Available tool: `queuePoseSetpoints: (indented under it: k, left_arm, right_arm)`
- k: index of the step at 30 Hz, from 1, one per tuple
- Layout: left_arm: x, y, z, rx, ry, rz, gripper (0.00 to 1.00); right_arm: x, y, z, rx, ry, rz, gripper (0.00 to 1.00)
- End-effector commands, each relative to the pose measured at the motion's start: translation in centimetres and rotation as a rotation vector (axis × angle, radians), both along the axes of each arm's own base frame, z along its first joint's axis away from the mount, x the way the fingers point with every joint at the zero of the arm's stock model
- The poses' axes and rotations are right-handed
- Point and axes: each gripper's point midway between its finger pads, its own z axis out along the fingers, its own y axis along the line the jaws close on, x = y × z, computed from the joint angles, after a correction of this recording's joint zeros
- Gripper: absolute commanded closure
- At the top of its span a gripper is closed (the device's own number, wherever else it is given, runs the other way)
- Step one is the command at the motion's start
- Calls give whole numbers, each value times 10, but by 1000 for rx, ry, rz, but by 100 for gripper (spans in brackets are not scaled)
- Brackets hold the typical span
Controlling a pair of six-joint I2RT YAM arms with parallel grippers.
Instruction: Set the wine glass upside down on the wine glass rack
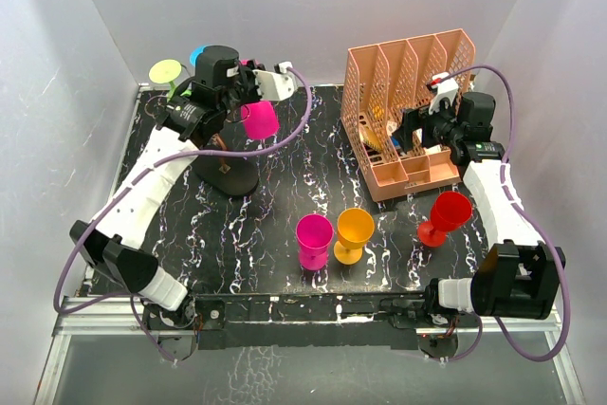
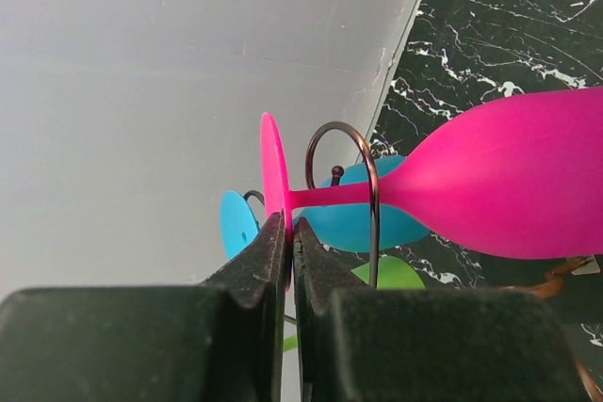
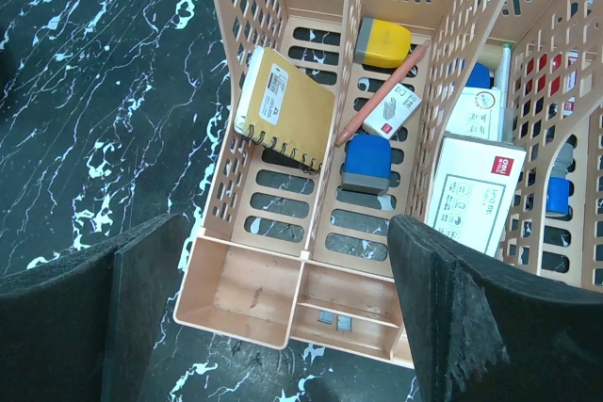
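Observation:
My left gripper (image 2: 290, 233) is shut on the round foot of a magenta wine glass (image 2: 509, 185), held sideways with its stem inside a curled wire arm (image 2: 363, 171) of the wine glass rack (image 1: 228, 175). In the top view the glass (image 1: 259, 119) hangs bowl down at the rack's top, beside the left gripper (image 1: 248, 87). A blue glass (image 2: 358, 218) and a green one (image 2: 391, 275) hang on the rack behind it. My right gripper (image 1: 417, 130) is open and empty above the peach organizer's front tray (image 3: 245, 294).
A second magenta glass (image 1: 314, 239), an orange glass (image 1: 353, 232) and a red glass (image 1: 446, 215) stand upright on the black marbled table (image 1: 285, 187). The peach organizer (image 1: 408, 106) holds a notebook (image 3: 287, 110), stamps and boxes. White walls enclose the table.

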Motion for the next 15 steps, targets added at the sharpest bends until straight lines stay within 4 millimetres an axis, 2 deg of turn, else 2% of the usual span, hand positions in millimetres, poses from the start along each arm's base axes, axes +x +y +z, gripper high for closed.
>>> queuePoseSetpoints:
  k: [1,15]
  left_arm:
    - [5,-10,28,-35,-78,-31,100]
    - [22,-16,25,-31,-115,-16,100]
  right_arm:
    - [7,0,16,10,-67,7,2]
    - [5,1,16,11,-68,14,2]
